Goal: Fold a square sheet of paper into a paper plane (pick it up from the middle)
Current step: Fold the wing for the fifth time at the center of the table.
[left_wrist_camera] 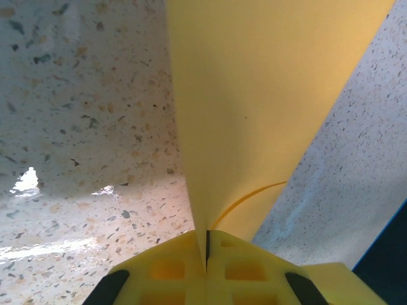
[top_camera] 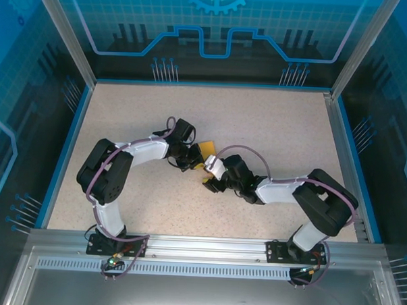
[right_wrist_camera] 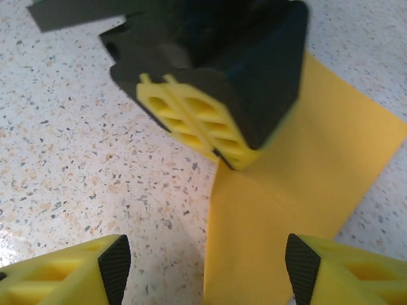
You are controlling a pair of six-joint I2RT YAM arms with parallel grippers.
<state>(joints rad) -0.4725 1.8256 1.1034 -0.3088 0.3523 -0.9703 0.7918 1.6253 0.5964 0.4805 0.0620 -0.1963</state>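
Folding the orange sheet of paper [right_wrist_camera: 299, 184] in the middle of the table [top_camera: 259, 121].
The left gripper [left_wrist_camera: 206, 254] is pinched tight on the paper. The right gripper [right_wrist_camera: 206, 267] hangs wide apart just beside it, holding nothing. Next, it probably has to grab or press the loose part.

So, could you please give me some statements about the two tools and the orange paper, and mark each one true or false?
1. The left tool is shut on the orange paper. True.
2. The table has a speckled surface. True.
3. The right tool also clamps the paper. False: its fingers stand wide apart, so it is open.
4. The paper lies in a far corner of the table. False: it is near the middle, between the two tools.
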